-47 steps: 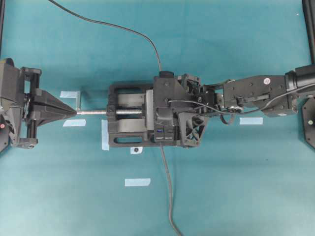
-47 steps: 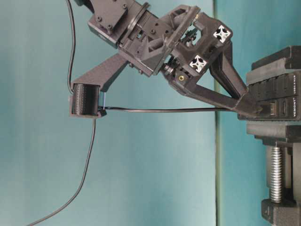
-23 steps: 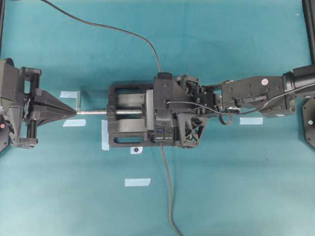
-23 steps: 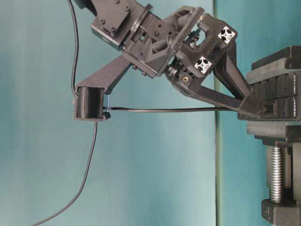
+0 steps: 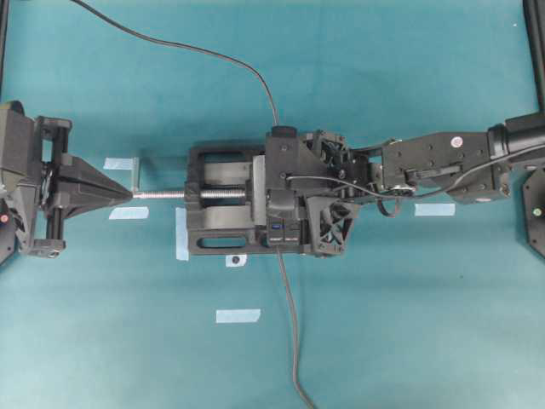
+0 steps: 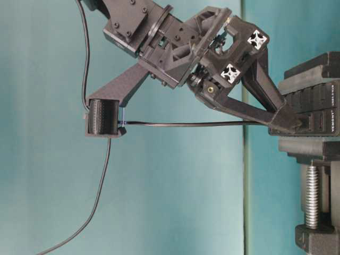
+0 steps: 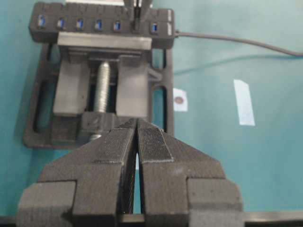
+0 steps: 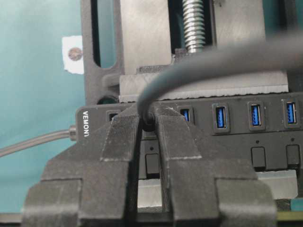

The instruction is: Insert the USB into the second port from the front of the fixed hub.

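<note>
At the hub's front end, my right pincer (image 8: 148,124) is clamped on the USB (image 8: 149,120), fingertips pressed up against the face of the fixed hub (image 8: 227,127). Plug body is hidden between the pads; only its cable (image 8: 199,66) shows, arching up and away. Judged from the right wrist view, the plug sits at the second socket in from the branded end, with one dark socket to its left and blue-tongued sockets running off to the right. Whether it is fully seated I cannot tell.

Hub is held in the black vise (image 5: 223,210) on the table (image 5: 409,324).

Left pincer (image 7: 138,142) is closed on nothing, parked well back from the vise, pointing along its screw.

Step in hand: insertion push, late stage.

Next move, as I judge it: a short straight press along the socket axis, no twist, then release and back off without dragging the cable. Risk: the plug cocking if I push off-axis.
</note>
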`<state>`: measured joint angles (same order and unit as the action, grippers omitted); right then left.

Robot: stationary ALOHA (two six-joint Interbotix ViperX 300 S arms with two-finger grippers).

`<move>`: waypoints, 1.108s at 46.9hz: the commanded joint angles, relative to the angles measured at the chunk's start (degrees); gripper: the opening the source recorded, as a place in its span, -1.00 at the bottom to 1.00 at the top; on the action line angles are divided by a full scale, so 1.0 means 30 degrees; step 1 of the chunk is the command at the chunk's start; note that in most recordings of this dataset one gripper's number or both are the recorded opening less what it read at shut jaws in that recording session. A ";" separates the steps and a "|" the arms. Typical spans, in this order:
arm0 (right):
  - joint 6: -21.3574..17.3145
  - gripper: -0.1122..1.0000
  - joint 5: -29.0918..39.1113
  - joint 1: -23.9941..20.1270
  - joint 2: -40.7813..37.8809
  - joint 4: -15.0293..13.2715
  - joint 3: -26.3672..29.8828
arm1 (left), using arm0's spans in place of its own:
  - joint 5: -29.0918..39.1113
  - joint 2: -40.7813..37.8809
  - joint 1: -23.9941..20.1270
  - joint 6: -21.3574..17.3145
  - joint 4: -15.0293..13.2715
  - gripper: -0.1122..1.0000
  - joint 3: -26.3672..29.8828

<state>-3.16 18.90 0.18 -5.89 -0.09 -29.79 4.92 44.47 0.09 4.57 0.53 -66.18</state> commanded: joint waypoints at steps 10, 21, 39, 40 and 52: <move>-0.0146 -0.65 0.0176 -0.0176 0.0088 0.0059 0.0059 | -0.0176 -0.0059 -0.0029 0.0029 0.0029 -0.77 0.0205; -0.0234 -0.62 0.0410 -0.0176 0.0176 0.0059 0.0117 | -0.0176 -0.0059 -0.0029 0.0029 0.0029 -0.77 0.0205; -0.0352 0.05 0.0205 -0.0146 0.0264 0.0059 0.0234 | -0.0176 -0.0029 -0.0029 0.0029 0.0059 -0.77 0.0205; -0.0352 0.12 0.0205 -0.0146 0.0264 0.0059 0.0293 | -0.0176 -0.0029 -0.0029 0.0059 0.0029 -0.77 0.0205; -0.0352 0.70 0.0381 -0.0088 0.0264 0.0059 0.0527 | -0.0176 -0.0029 -0.0029 0.0059 0.0029 -0.77 0.0205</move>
<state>-3.78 20.13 0.00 -6.06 0.00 -29.62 4.92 44.47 0.09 4.66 0.53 -66.27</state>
